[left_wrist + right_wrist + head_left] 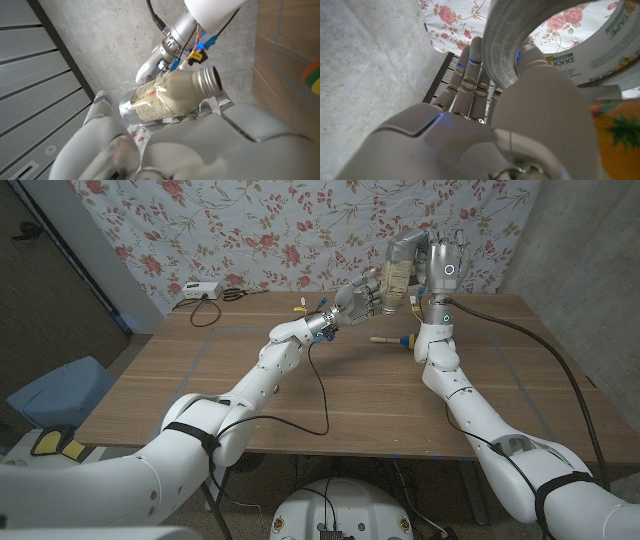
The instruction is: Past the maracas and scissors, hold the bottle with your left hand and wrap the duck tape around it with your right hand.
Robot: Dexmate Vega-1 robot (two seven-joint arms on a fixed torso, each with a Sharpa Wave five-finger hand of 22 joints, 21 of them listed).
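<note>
My left hand is open beside a clear bottle with a printed label up above the table's far side. The left wrist view shows the bottle in front of that hand, its silver neck free. My right hand stands upright just right of the bottle and grips a grey roll of duck tape close above the bottle's upper end. I cannot tell whether they touch. In the right wrist view the roll sits over the thumb side of the hand.
A maraca with a wooden handle lies on the table under the raised hands. Scissors and a white box with a cable lie at the far left edge. A floral cloth hangs behind.
</note>
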